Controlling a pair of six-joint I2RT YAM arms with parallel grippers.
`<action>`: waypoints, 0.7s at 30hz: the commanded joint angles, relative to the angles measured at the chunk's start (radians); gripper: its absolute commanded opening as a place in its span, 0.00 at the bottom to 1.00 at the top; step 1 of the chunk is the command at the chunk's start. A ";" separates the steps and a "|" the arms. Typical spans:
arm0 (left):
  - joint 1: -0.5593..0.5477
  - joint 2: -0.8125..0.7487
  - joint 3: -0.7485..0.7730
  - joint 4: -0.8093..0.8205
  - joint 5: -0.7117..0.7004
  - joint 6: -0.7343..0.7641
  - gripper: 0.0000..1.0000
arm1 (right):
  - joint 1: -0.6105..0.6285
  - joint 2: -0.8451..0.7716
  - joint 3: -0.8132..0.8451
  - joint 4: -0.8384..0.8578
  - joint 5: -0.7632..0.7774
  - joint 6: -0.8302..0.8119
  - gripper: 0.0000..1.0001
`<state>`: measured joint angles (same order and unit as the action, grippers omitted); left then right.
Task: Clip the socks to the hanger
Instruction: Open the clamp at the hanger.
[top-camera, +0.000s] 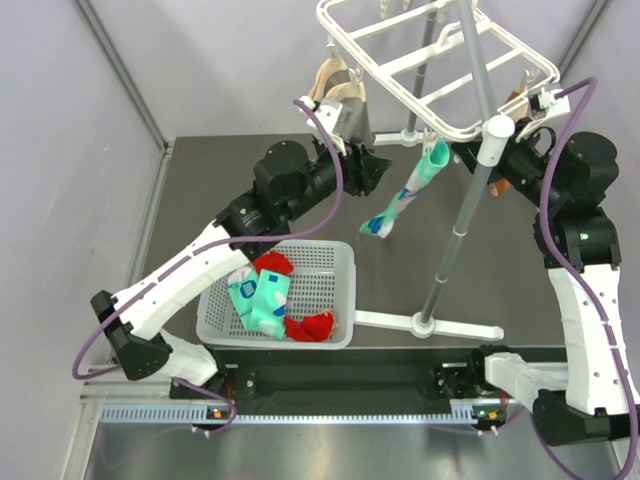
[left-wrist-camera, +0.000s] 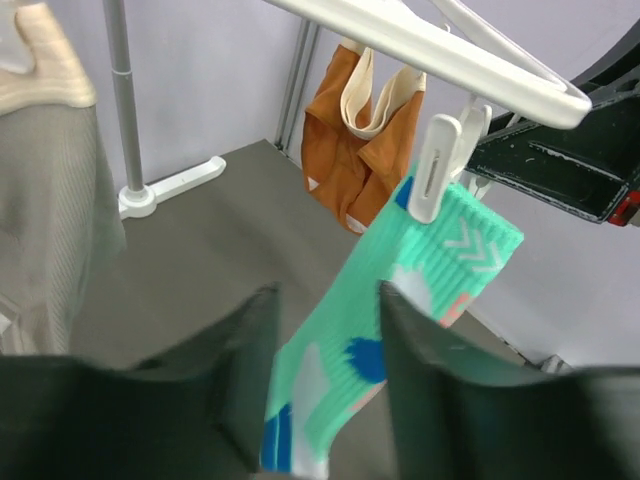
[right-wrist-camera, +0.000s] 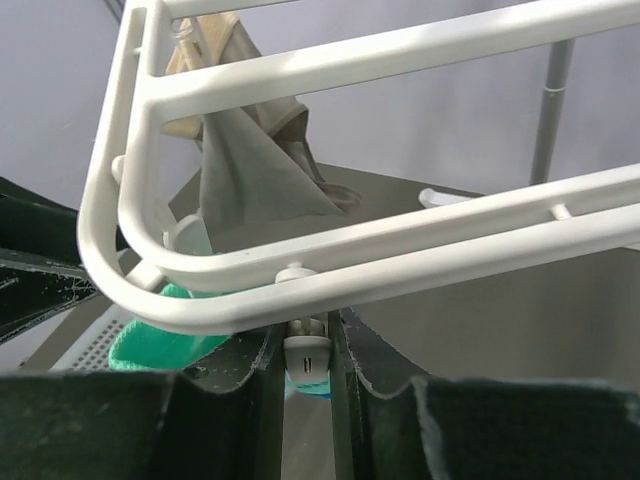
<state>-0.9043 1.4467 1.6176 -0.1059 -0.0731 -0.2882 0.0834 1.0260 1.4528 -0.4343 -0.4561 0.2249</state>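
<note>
In the white basket (top-camera: 335, 262) on the worktop (top-camera: 200, 200), one mint-green sock (top-camera: 258, 298) and red socks (top-camera: 312, 326) are seen lying. Beyond it, the left hand (left-wrist-camera: 328, 300) is seen half spread, with the hanging mint sock (left-wrist-camera: 440, 250) framed between its fingers (left-wrist-camera: 250, 380); contact cannot be told. The right hand (right-wrist-camera: 305, 345) is pressed together on a clip (right-wrist-camera: 307, 362) under the hanger (right-wrist-camera: 400, 48).

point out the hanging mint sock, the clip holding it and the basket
hanging mint-green sock (left-wrist-camera: 455, 255), left wrist view, on its cuff
white clip (left-wrist-camera: 437, 165), left wrist view, on its body
white perforated basket (top-camera: 343, 295), top external view, on its right wall
</note>
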 joint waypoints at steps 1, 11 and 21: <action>0.007 -0.103 -0.047 0.070 0.028 -0.017 0.53 | 0.010 0.003 0.029 0.048 -0.084 0.077 0.00; 0.005 -0.129 -0.098 0.307 0.415 -0.126 0.62 | 0.013 -0.020 0.020 0.112 -0.194 0.247 0.00; 0.005 0.052 -0.059 0.452 0.510 -0.216 0.61 | 0.012 -0.040 -0.071 0.272 -0.242 0.445 0.00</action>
<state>-0.8982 1.4658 1.5188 0.2470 0.3901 -0.4671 0.0834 1.0050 1.3930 -0.2707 -0.6621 0.5922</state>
